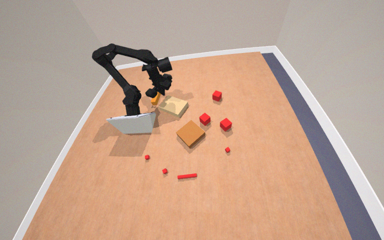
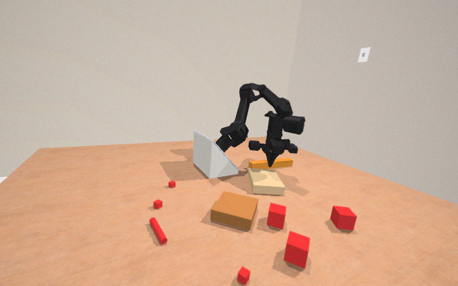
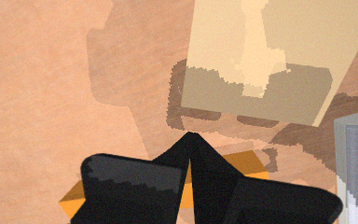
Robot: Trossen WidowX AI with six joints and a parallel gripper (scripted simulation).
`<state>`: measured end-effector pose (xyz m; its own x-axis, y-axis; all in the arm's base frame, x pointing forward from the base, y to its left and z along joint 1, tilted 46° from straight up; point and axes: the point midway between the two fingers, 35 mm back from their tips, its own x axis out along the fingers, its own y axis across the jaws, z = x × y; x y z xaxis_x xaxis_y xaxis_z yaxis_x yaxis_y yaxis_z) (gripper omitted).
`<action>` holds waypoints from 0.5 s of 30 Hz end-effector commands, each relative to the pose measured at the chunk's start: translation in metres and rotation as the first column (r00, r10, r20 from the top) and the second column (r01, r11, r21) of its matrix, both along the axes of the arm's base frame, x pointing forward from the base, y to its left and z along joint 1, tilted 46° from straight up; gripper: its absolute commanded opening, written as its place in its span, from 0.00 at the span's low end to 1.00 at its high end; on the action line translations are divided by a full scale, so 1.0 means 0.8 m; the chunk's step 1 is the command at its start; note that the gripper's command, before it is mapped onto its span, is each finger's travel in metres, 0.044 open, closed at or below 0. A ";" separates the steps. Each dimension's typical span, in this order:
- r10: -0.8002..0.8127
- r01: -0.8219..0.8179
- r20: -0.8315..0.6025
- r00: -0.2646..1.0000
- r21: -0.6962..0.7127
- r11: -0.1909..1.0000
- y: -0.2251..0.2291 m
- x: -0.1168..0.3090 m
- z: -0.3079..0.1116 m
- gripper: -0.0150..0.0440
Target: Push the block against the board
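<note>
A pale yellow flat block (image 1: 174, 105) (image 2: 266, 179) (image 3: 219, 51) lies in front of the robot base. A brown square block (image 1: 190, 133) (image 2: 234, 204) lies nearer the top camera, apart from the pale one. An orange bar (image 1: 155, 100) (image 2: 285, 162) (image 3: 249, 163) lies behind the pale block, with a gap between them. I cannot tell for sure which part is the board. My gripper (image 1: 163, 93) (image 2: 270, 164) (image 3: 192, 137) is shut and empty. Its tips point down near the gap between bar and pale block. The fingers partly hide the bar in the wrist view.
Red cubes (image 1: 216, 95) (image 1: 204, 119) (image 1: 225, 124) lie right of the blocks in the top view. Several small red cubes (image 1: 227, 149) (image 1: 146, 157) (image 1: 164, 170) and a red rod (image 1: 187, 176) lie further forward. The white wedge (image 1: 138, 124) (image 2: 206, 157) stands at the arm's base.
</note>
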<state>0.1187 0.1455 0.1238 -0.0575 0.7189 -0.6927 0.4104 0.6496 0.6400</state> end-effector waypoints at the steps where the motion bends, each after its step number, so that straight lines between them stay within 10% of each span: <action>1: 0.001 -0.001 -0.007 1.000 0.006 1.000 0.021 -0.007 -0.020 0.25; 15: 0.001 -0.001 -0.007 1.000 0.004 1.000 0.021 0.004 -0.023 0.25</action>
